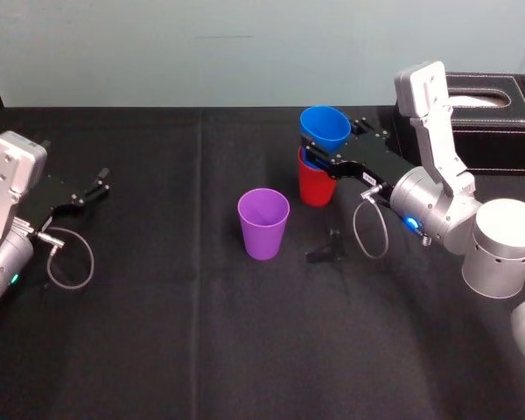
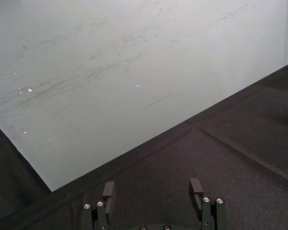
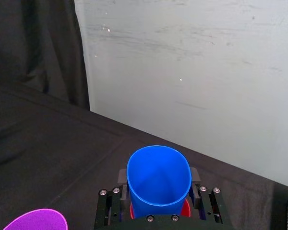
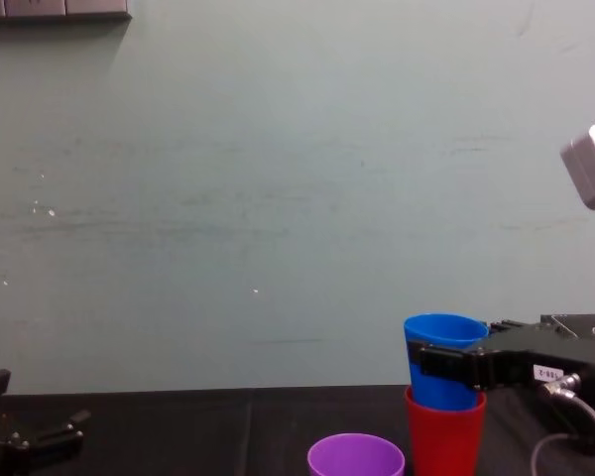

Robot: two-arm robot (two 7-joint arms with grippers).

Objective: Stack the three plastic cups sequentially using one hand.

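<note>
My right gripper (image 1: 320, 159), upper right of centre in the head view, is clenched on the blue cup (image 1: 325, 128). It grips the wall below the rim, so the base can go upright into the red cup (image 1: 316, 189) beneath, where it sits partly nested. The purple cup (image 1: 263, 224) stands alone at mid-frame on the worktop (image 1: 157, 315), likely next. My left gripper (image 1: 98, 186) rests spread and empty at the left edge.

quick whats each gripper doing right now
Left gripper: open, holding nothing.
Right gripper: shut on the blue cup, which sits partly inside the red cup.
</note>
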